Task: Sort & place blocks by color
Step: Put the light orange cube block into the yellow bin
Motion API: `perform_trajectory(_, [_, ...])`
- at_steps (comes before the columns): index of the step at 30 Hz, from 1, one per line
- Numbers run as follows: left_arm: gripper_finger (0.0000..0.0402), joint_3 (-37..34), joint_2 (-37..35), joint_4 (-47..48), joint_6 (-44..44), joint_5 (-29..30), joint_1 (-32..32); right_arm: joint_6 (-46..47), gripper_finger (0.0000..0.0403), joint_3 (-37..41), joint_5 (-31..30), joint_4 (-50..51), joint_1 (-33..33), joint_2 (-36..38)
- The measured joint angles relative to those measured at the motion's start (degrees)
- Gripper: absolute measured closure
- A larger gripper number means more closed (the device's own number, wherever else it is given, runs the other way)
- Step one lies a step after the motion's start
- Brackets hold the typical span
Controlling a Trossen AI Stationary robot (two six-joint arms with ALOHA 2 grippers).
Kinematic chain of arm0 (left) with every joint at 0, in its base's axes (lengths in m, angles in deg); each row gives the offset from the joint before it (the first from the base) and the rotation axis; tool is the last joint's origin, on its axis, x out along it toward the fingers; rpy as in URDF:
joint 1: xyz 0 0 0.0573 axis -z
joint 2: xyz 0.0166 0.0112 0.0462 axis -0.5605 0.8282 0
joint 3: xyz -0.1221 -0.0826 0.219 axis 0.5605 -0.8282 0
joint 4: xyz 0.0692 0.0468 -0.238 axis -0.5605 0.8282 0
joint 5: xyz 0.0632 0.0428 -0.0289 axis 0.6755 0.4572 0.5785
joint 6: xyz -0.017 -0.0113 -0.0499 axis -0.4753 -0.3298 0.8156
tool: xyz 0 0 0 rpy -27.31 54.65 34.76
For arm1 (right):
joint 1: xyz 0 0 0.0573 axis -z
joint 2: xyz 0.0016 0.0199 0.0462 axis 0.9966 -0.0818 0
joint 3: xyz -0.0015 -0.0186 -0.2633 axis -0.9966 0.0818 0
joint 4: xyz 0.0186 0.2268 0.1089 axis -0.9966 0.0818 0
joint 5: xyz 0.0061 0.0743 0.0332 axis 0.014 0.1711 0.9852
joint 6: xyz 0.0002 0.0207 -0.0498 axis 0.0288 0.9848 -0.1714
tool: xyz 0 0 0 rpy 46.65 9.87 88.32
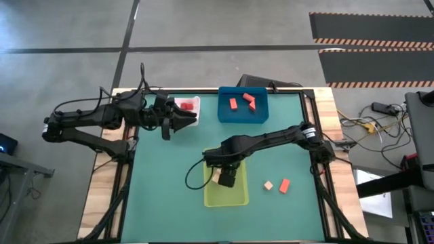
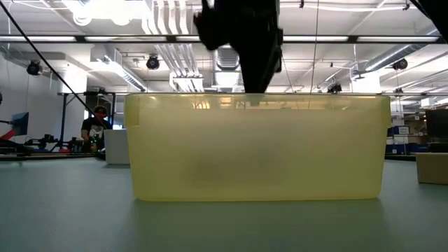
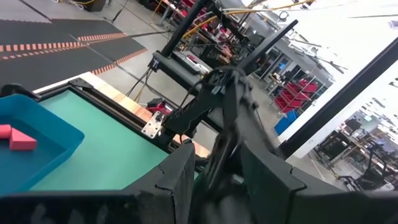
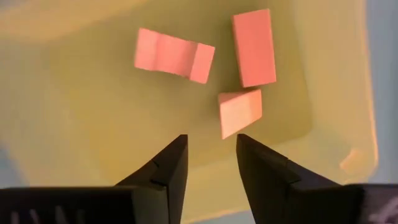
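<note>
High view puts the right gripper (image 1: 226,176) over the yellow-green bin (image 1: 226,188), near its far end, and hides most of the bin's contents beneath the arm. Right wrist view alone reveals three pale blocks inside: a wedge (image 4: 240,112) just ahead of the fingertips (image 4: 176,155), a bar (image 4: 254,47) beyond the wedge with its long axis running away from the claw, and a second bar (image 4: 173,55) farther ahead and to the side, lying crosswise. Jaws parted narrowly, holding nothing. Low view shows only the bin's translucent wall (image 2: 257,147) with the dark arm dropping in from above.

Bin walls close on both sides of the claw; open green table (image 1: 285,142) beyond the bin's rim toward a tan cube (image 1: 268,185) and a coral block (image 1: 284,185) lying just beside each other, well apart from the claw.

Left gripper (image 1: 184,120) hangs beside the white bin (image 1: 188,105), holding deep red blocks; jaws parted, empty in the left wrist view. Blue bin (image 1: 242,106) holds three coral blocks (image 1: 249,101).
</note>
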Motion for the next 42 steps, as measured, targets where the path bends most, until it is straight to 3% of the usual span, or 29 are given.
perform_trajectory(11, [0.0285,-0.39,-0.04,0.1,0.36,-0.02,0.0,16.86,0.027,6.58,1.06,-1.07,-2.67,12.69])
perform_trajectory(18, [0.0286,-0.43,-0.04,0.08,0.37,-0.04,0.0,26.55,0.0264,16.87,1.56,-1.62,-5.91,19.42])
perform_trajectory(25, [0.0285,-0.43,-0.04,0.04,0.39,-0.04,0.0,36.21,0.0227,29.71,2.51,-5.56,-9.5,25.06])
perform_trajectory(33, [0.0285,-0.43,-0.04,0.02,0.4,-0.04,0.0,41.42,0.0194,41.64,3.56,-11.42,-12.61,26.97])
perform_trajectory(42, [0.0285,-0.43,-0.04,0.02,0.4,-0.04,0.0,43.87,0.0186,49.86,7.15,-19.42,-13.54,26.95])
